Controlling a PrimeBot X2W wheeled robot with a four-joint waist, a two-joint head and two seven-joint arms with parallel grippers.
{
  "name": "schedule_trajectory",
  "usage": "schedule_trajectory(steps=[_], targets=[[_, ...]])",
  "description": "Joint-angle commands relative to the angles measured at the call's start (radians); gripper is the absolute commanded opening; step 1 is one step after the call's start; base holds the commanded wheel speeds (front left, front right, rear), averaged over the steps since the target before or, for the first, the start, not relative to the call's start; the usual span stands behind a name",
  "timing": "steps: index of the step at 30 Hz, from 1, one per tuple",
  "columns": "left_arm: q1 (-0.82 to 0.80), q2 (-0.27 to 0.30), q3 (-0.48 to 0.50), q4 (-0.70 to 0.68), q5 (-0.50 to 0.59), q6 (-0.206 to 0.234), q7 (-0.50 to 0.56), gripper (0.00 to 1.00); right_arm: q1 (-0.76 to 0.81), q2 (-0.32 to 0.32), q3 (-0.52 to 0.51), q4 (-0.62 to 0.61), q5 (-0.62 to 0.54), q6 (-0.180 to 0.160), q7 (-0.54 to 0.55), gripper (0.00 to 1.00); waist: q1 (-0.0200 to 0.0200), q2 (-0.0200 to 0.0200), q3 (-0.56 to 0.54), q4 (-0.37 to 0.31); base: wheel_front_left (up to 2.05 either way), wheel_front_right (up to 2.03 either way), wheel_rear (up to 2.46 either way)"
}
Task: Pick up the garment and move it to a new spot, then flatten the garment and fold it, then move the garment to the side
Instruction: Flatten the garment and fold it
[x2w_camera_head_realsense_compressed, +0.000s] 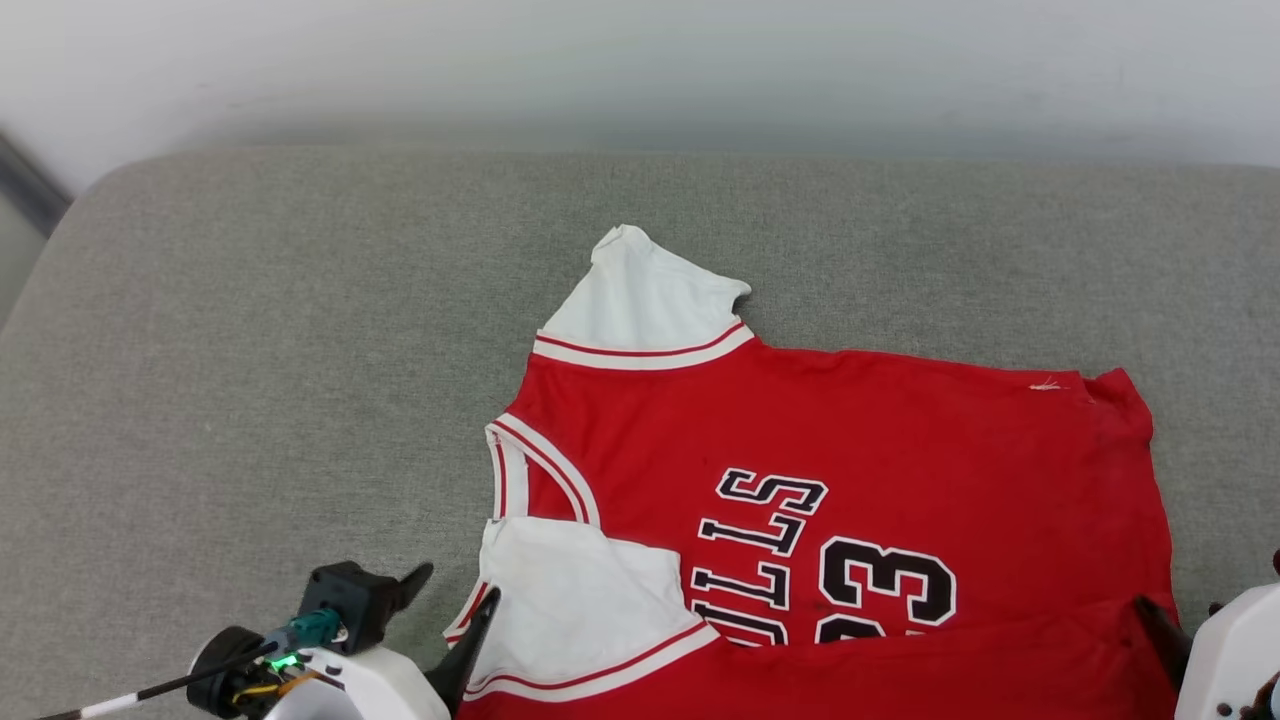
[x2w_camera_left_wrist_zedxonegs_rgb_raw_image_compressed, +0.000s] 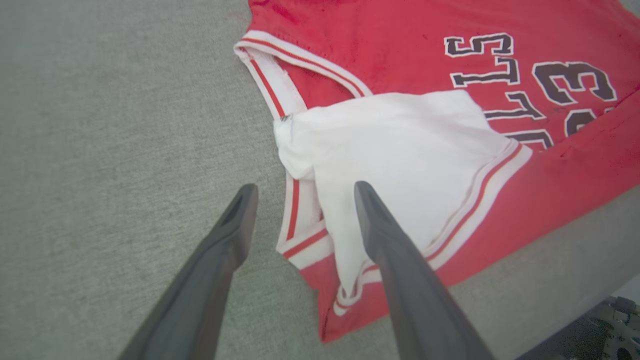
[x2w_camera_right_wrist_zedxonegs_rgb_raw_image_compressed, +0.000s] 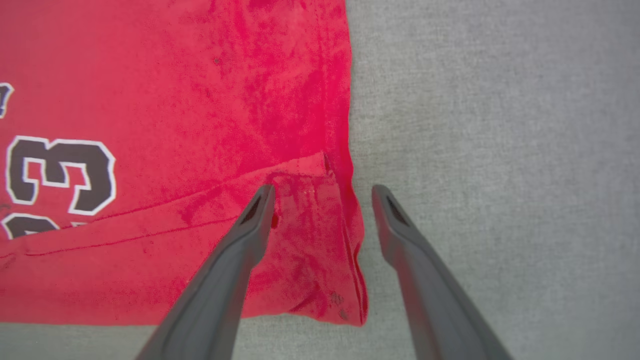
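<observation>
Garment (x2w_camera_head_realsense_compressed: 850, 440) on grey fabric surface (x2w_camera_head_realsense_compressed: 250, 350), near edge seemingly folded over

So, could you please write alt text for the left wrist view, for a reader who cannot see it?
A red jersey lies on a gray surface, its near white sleeve folded over part of the black lettering. The left hand is open, one dark finger over the surface, the other over the sleeve.

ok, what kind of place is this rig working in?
Probably an indoor home-style or test setup, can't be sure. A grey upholstered surface, like a sofa seat or padded bench, backs onto a plain pale wall, and a red jersey lies on it.
</observation>
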Motion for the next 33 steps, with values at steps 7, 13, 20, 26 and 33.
schedule_trajectory(steps=[7,13,20,26,33], targets=[[-0.007,-0.055,0.126,-0.007,0.034,0.086,-0.268,1.00,-0.060,-0.044,0.019,-0.119,0.072,-0.001,-0.197,1.00,0.0000,-0.0001,-0.062,0.005,0.00,0.00,0.00],[0.027,-0.104,0.200,-0.023,0.065,0.113,-0.387,1.00,-0.069,-0.034,0.045,-0.158,0.097,-0.001,-0.382,1.00,0.0000,-0.0001,-0.079,0.003,0.00,0.00,0.00],[0.081,-0.225,0.353,-0.088,0.182,0.030,-0.395,1.00,-0.033,-0.006,0.082,-0.188,0.071,-0.001,-0.629,1.00,0.0000,-0.0001,-0.080,0.002,0.00,0.00,0.00],[0.100,-0.283,0.416,-0.079,0.254,-0.053,-0.393,1.00,-0.012,0.021,0.099,-0.176,0.054,-0.001,-0.729,1.00,0.0000,-0.0001,-0.068,-0.012,0.00,0.00,0.00],[0.034,-0.311,0.470,-0.045,0.291,-0.152,-0.393,1.00,-0.042,0.045,0.106,-0.166,0.043,-0.001,-0.832,1.00,0.0000,-0.0001,-0.007,-0.050,0.00,0.00,0.00]])
